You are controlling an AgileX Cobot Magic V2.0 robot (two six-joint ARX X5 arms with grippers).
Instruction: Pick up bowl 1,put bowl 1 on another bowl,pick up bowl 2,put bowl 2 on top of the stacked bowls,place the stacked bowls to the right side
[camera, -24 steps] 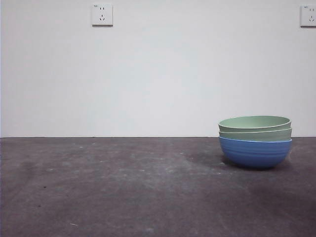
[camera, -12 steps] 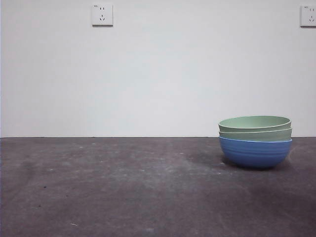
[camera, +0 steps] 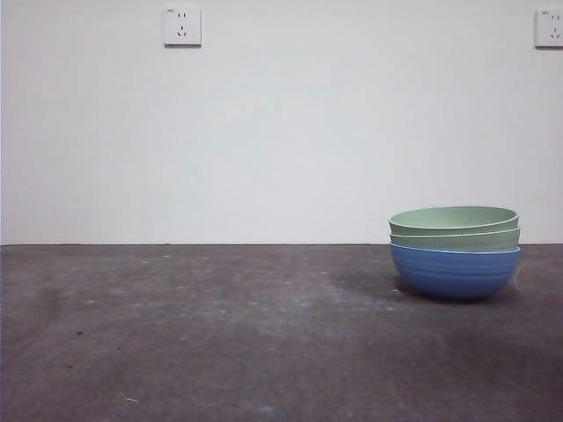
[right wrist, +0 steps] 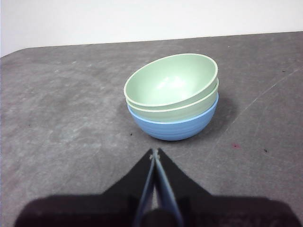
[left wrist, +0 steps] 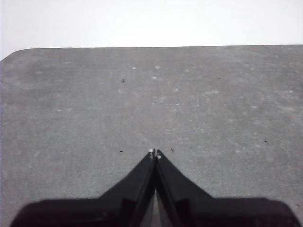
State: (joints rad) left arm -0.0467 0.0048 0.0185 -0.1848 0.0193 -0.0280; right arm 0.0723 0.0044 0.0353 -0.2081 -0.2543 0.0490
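Stack: three round bowls nested one inside the other — the stacked bowls (camera: pixel 455 251) stand on the dark grey table (camera: pixel 220 334), toward the right side of the front view and close to the table's far edge.

Bottom bowl: the round blue bowl with faint horizontal ribs (camera: pixel 455 272) sits directly on the table surface and carries the other two.

Middle bowl: a pale green round bowl (camera: pixel 455 238) rests inside the blue one; only its rim band shows above the blue rim.

Top bowl: a second pale green round bowl (camera: pixel 454 218) sits in the middle one, tilted a little, its hollow empty in the right wrist view (right wrist: pixel 170 82).

Right gripper: the black two-jawed right gripper (right wrist: pixel 155 152) hovers over bare table just short of the stack, apart from it and touching nothing; its jaws are pressed together tip to tip, holding nothing.

Left gripper: the black left gripper (left wrist: pixel 155 153) hangs over an empty stretch of table with no bowl near — its jaws are likewise closed against each other with nothing between them.

Arms in the front view: neither one shows there.

Backdrop: a plain white wall (camera: pixel 281 132) with a white wall socket (camera: pixel 182 26) high at the left and another socket (camera: pixel 549 28) at the right edge.
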